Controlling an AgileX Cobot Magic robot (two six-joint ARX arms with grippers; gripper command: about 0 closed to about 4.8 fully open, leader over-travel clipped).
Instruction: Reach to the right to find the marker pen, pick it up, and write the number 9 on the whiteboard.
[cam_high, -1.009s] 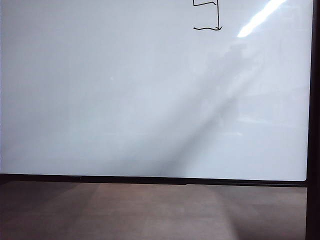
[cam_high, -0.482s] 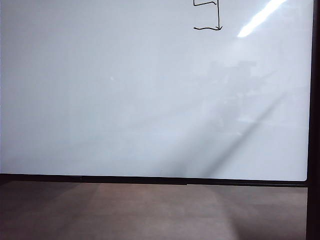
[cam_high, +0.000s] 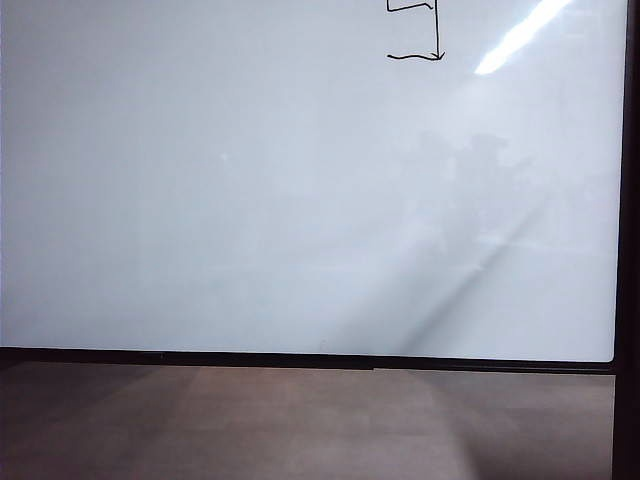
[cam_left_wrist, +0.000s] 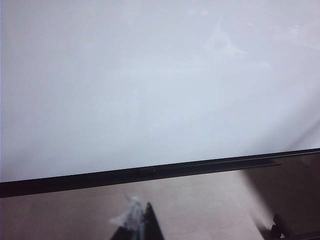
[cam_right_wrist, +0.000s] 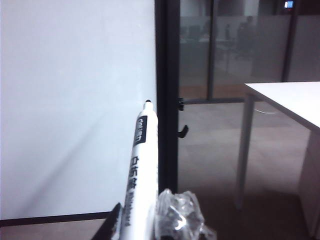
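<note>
I saw the right gripper pinching the marker pen low on its barrel, tip clear of the whiteboard. The number 9 sat top right. I judged the pen light, rigid, slick: hold mid-barrel. I could not tell how the left gripper jaws stood.

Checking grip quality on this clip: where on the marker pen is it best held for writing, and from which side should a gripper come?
Best on the lower barrel, as the right gripper has it now, shut on the marker pen. The long, straight white body gives flat contact for fingers closing across it from the sides, and it leaves the black tip free, pointing away along the whiteboard edge. The left gripper holds nothing.
</note>
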